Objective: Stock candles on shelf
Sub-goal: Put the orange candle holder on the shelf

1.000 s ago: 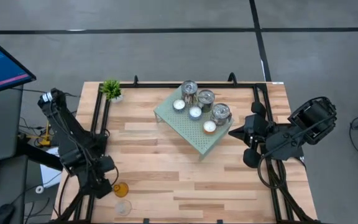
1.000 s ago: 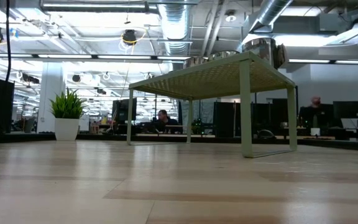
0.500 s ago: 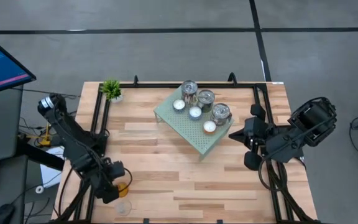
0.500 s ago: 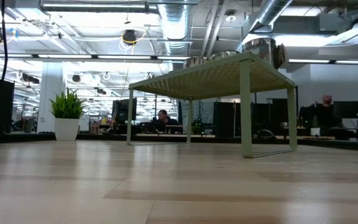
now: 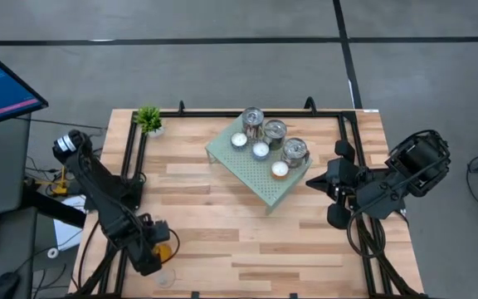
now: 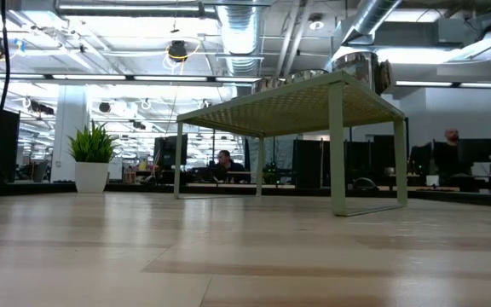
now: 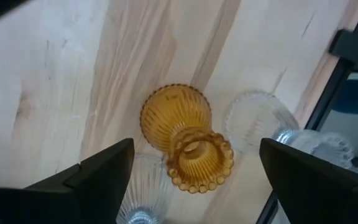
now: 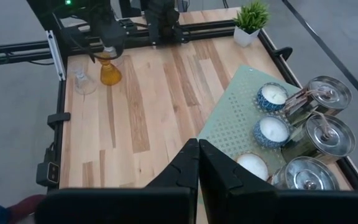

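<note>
the wooden table (image 5: 222,224) was mostly bare, with the mint shelf (image 5: 265,188) sitting angled toward the far right. it was already pretty stocked: three silver tins (image 5: 274,131) along its far edge and the white tealights (image 5: 260,149) in front of them, all resting on the perforated top. the little potted plant (image 5: 148,119) sat in the far left corner, well apart from everything.

the right arm waited just right of the shelf, the right gripper (image 8: 197,158) with its jaws pressed together and holding nothing.

the action was at the near left corner. over the last second the left arm swung nearer and came down over the amber glass holder (image 7: 185,144), and the left gripper (image 5: 158,247) widened out as it went. in the wrist view its fingers (image 7: 98,171) stood well apart either side of the amber holder, not touching it yet. clear glass holders (image 7: 253,118) sat right beside it, one nearly touching.

so looks like the amber one was next to be picked, with the clear ones left after it. the tight cluster could get knocked when the jaws close.
</note>
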`<state>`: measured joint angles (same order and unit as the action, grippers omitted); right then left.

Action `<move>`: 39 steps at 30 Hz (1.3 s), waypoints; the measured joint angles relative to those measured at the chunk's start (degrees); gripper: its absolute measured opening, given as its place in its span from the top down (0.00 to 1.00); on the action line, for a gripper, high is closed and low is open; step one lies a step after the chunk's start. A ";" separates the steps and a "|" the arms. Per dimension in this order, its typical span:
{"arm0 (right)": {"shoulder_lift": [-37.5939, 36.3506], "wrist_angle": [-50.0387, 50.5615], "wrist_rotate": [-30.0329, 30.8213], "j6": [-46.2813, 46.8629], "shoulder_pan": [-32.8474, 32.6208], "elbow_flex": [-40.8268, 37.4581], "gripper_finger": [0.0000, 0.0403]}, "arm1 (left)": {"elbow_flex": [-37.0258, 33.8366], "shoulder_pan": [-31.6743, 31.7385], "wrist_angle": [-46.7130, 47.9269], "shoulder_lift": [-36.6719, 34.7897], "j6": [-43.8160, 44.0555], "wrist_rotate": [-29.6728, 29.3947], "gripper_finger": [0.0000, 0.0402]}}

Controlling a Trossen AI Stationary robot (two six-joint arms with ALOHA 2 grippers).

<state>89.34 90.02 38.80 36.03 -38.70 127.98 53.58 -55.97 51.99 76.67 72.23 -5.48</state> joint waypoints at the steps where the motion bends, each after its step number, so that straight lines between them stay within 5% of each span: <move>1: 0.00 0.00 -0.02 0.00 0.00 0.00 1.00 | 0.00 -0.32 -0.02 0.33 0.00 0.00 0.13; 18: 0.00 0.00 -0.19 -0.02 -0.02 -0.02 1.00 | -3.72 -0.85 -2.83 1.70 0.07 2.30 0.15; 39: 0.00 0.00 -0.24 -0.02 0.00 -0.02 1.00 | -6.19 2.10 -4.17 1.66 0.00 -2.64 0.55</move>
<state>89.34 90.02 38.57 36.01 -38.70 127.96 47.39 -53.86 47.82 78.32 72.22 -8.12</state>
